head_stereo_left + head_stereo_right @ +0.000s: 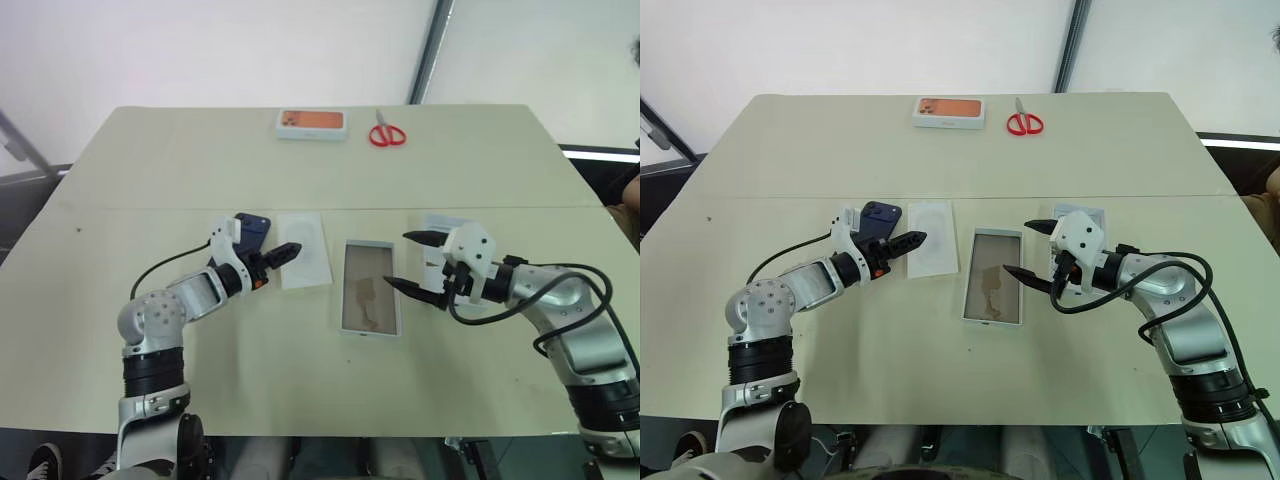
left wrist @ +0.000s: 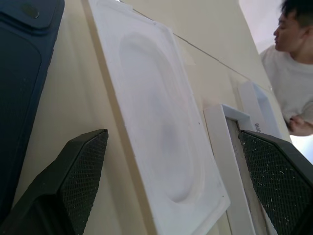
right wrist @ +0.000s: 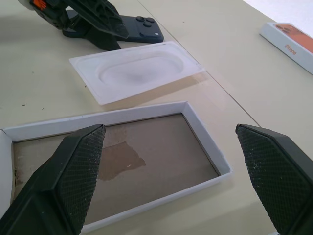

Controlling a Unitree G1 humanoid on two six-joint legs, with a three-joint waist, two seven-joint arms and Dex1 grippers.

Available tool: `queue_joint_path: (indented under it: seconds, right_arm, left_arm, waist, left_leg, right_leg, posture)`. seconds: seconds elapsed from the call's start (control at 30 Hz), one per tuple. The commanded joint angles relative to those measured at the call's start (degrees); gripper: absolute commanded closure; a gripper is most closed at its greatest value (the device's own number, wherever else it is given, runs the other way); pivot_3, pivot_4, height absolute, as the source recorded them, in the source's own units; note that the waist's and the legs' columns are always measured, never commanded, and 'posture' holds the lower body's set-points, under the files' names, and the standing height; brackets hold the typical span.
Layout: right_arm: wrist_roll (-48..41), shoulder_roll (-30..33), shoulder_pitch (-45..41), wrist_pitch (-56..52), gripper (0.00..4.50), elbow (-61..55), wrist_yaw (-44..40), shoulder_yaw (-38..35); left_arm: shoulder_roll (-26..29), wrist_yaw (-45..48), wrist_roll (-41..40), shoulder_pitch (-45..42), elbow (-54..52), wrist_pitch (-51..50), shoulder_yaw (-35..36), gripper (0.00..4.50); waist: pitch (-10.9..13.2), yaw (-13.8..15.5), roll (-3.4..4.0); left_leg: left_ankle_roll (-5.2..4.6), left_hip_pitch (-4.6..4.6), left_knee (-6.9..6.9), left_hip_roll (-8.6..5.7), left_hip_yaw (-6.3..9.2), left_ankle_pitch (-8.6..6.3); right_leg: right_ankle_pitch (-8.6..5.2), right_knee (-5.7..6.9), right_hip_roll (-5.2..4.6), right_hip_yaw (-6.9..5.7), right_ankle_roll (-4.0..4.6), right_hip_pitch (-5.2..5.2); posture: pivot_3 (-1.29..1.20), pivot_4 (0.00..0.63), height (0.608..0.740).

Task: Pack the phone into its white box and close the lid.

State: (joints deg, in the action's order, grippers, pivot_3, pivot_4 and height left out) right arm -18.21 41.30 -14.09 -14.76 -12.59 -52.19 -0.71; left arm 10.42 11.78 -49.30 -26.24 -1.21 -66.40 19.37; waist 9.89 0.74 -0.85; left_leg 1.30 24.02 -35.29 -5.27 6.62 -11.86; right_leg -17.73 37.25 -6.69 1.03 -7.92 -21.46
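Reaching stage, phone (image 1: 252, 232) not yet gripped. Head view: left gripper (image 1: 268, 258) wide open, empty, over white card (image 1: 304, 250); white box (image 1: 371, 288) right of card, lid (image 1: 441, 240) beyond. Right wrist view: right gripper (image 3: 171, 152) wide open over box, empty. Next, I judge: close left jaws on white card

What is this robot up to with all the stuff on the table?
It is packing a phone into a box, and nothing is packed yet. The white box lies open and empty in the middle of the table. The phone lies on the table beside a flat white card. The left hand is open over the card, holding nothing. The right hand is open beside the box. The lid lies behind it.
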Motion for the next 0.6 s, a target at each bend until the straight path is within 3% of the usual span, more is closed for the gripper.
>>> queue_joint_path:
  seconds: [0.03, 0.07, 0.3, 0.6]
  right_arm:
    - [-0.2, -0.5, -1.3, 0.6, 0.00, -1.1, 0.3, -0.5]
    - [-0.1, -0.6, -1.2, 0.6, 0.00, -1.3, 0.4, -0.6]
    - [-0.2, -0.7, -0.9, 0.1, 0.00, -2.5, 1.1, -0.6]
    - [-0.6, -0.2, 0.0, -0.1, 0.00, -2.8, 0.9, -0.7]
  left_arm:
    - [-1.7, -1.6, -1.7, -1.1, 1.9, -1.1, 1.6, 0.53]
    - [-2.5, -2.5, -2.2, -1.7, 2.6, -1.7, 2.3, 0.86]
    - [-3.3, -3.0, -2.0, -2.7, 2.9, -2.8, 1.8, 4.47]
    - [-1.8, -2.6, -3.6, -2.8, 2.4, -3.8, 3.4, 4.47]
  waist:
    - [0.0, 0.0, 0.00]
    - [0.0, 0.0, -0.01]
    - [0.0, -0.2, -0.01]
    - [0.0, -0.1, -0.01]
  left_leg:
    - [0.00, 0.00, -0.01, 0.00, 0.01, 0.00]
    - [0.00, 0.00, -0.02, -0.01, 0.00, 0.00]
    - [0.01, 0.01, 0.00, 0.00, 0.00, 0.00]
    - [0.02, 0.00, 0.00, 0.00, 0.00, 0.01]
  right_leg:
    - [0.00, 0.00, 0.00, -0.01, 0.00, 0.02]
    - [0.00, 0.00, 0.00, 0.00, 0.00, 0.02]
    - [0.00, 0.00, 0.01, 0.00, -0.01, -0.02]
    - [0.00, 0.02, 0.01, 0.01, 0.00, -0.02]
  posture:
    - [0.00, 0.150, 0.740]
    - [0.00, 0.150, 0.740]
    - [0.00, 0.150, 0.740]
    - [0.00, 0.150, 0.740]
